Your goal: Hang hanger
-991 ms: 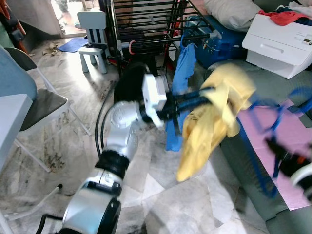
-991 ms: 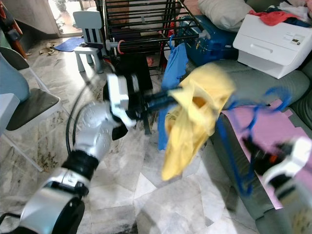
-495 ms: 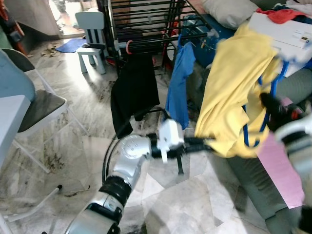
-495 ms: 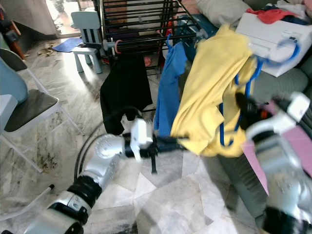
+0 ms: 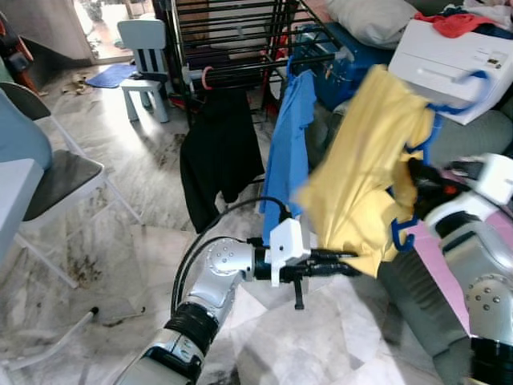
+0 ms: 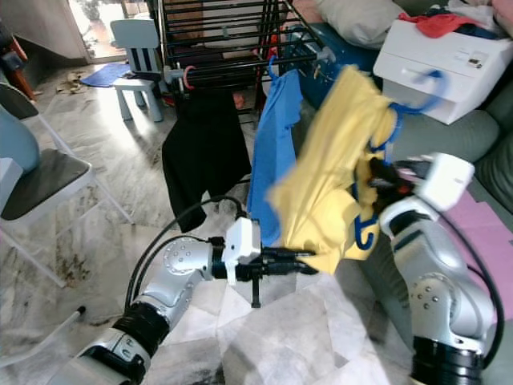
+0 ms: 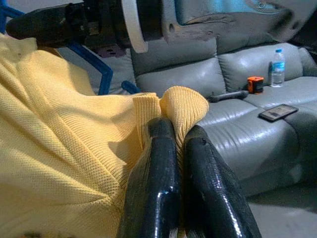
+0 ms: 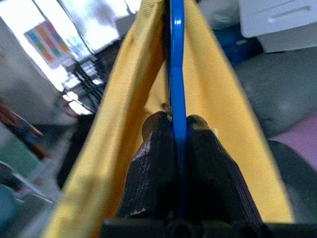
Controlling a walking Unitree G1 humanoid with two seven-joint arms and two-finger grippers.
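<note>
From the left eye view I count one yellow shirt on one blue hanger, held up between my two arms in front of the black drying rack. My left gripper reaches across low and has its fingers pinched together on the shirt's bottom hem. My right gripper is at the shirt's far side, against the hanger's frame. Two garments already hang on the rack: one black garment and one blue shirt. I see one small pale blue chair to the left of the rack and one folding chair at my left. One white box sits on the grey sofa with red and dark clothes piled on top of it.

The right eye view gives the same scene; the hanger's hook sticks out to the right of the shirt, not on any rail.

In the left wrist view my two fingers are closed on a fold of yellow knit. On the sofa seat beyond lie one water bottle, one orange tape measure and one phone.

In the right wrist view my two fingers clamp one blue hanger bar between them, with yellow cloth on both sides.
</note>
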